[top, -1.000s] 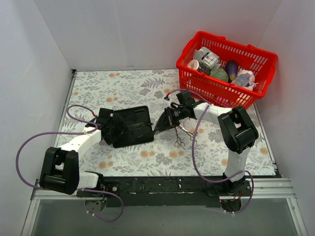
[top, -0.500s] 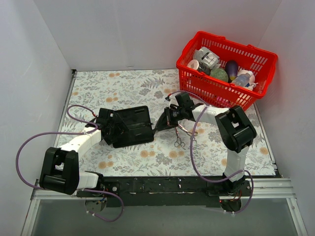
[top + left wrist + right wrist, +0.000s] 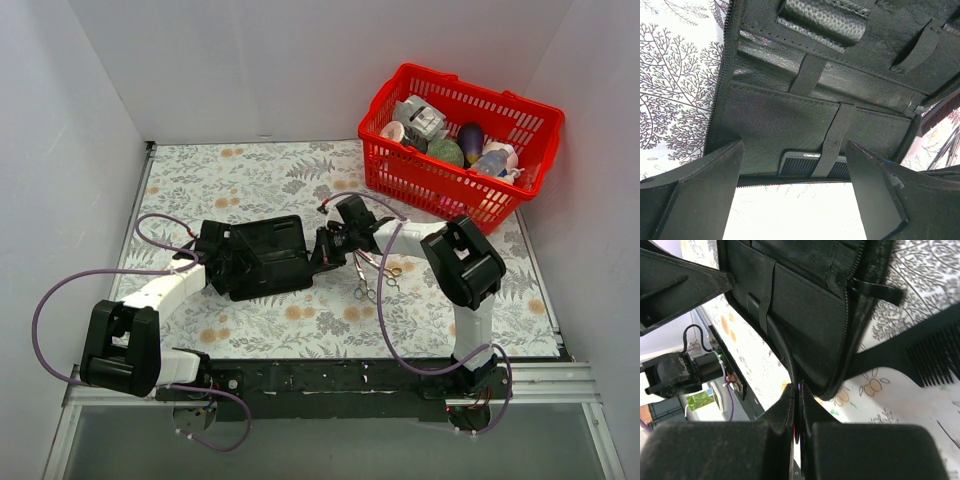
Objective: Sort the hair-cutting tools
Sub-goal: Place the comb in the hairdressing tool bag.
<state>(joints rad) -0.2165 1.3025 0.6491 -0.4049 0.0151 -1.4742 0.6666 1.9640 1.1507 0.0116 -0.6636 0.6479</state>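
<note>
The black folding case (image 3: pixel 265 255) lies open on the flowered cloth. My left gripper (image 3: pixel 228 262) stands open at its left edge, the fingers either side of the zipper rim (image 3: pixel 794 145). Inside, a black comb (image 3: pixel 810 162) sits under an elastic strap. My right gripper (image 3: pixel 325 250) is at the case's right edge, shut (image 3: pixel 800 390) on a thin black comb seen edge-on that runs under a strap of the case (image 3: pixel 810 305). A second black comb (image 3: pixel 925 352) lies on the cloth, partly under the case. Silver scissors (image 3: pixel 365 285) lie just right of the gripper.
A red basket (image 3: pixel 430 180) with bottles and egg-shaped items stands at the back right. White walls close in the left, back and right. Purple cables loop beside both arms.
My right gripper has moved left, from beside the scissors to the case's right edge, staying shut. The left arm and the case have not moved.
</note>
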